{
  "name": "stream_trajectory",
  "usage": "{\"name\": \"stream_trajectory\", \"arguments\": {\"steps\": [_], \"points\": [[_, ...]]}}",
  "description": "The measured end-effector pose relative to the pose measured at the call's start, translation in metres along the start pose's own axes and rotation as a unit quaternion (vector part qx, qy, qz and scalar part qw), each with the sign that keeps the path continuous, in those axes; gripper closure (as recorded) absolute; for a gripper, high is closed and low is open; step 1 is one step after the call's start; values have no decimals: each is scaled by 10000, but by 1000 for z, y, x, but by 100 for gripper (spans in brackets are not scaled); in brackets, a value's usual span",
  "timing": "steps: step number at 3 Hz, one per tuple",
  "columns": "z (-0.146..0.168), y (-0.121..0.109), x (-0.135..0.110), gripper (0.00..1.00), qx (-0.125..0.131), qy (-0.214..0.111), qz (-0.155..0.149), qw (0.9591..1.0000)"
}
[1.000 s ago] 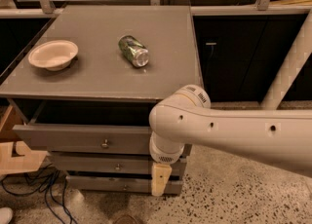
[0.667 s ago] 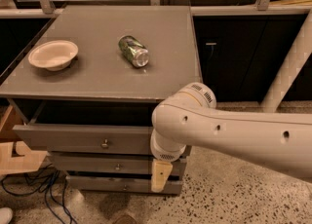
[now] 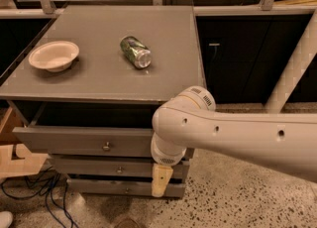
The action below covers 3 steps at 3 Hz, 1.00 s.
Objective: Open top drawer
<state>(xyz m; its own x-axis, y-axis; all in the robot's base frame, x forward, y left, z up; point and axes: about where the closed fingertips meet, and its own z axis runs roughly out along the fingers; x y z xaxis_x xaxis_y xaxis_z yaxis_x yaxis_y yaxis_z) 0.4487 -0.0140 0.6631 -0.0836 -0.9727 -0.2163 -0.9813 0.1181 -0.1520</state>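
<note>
Not much has changed over the last sec: top drawer sits where it was, front panel pulled fwd of the cabinet top w/ a dark gap showing behind it, approx 8 o'clock in frame. Its knob is bare, nothing on it. Arm comes in from 3 o'clock and has barely budged, maybe a hair of wobble at the wrist. Gripper hangs at 6 o'clock in frame, roughly 4 o'clock from the knob and well apart from it, down in front of the two slimmer lower drawers, which look closed. Only a pale tip of it shows below the wrist, so can't tell its grip state. Bowl at 10 o'clock and can lying on its side nr 12 o'clock haven't shifted either. Read: the pull looks finished, drawer is partly open and settled, and the arm seems off the job. If fuller opening is wanted, it'd need to get back on the knob first.
</note>
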Motion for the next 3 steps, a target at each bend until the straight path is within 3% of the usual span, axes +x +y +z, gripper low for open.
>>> {"name": "stream_trajectory", "arguments": {"steps": [1, 3], "points": [[14, -5, -3, 0, -83, -29, 58, 9999], [-12, -37, -13, 0, 251, -138, -99, 9995]]}}
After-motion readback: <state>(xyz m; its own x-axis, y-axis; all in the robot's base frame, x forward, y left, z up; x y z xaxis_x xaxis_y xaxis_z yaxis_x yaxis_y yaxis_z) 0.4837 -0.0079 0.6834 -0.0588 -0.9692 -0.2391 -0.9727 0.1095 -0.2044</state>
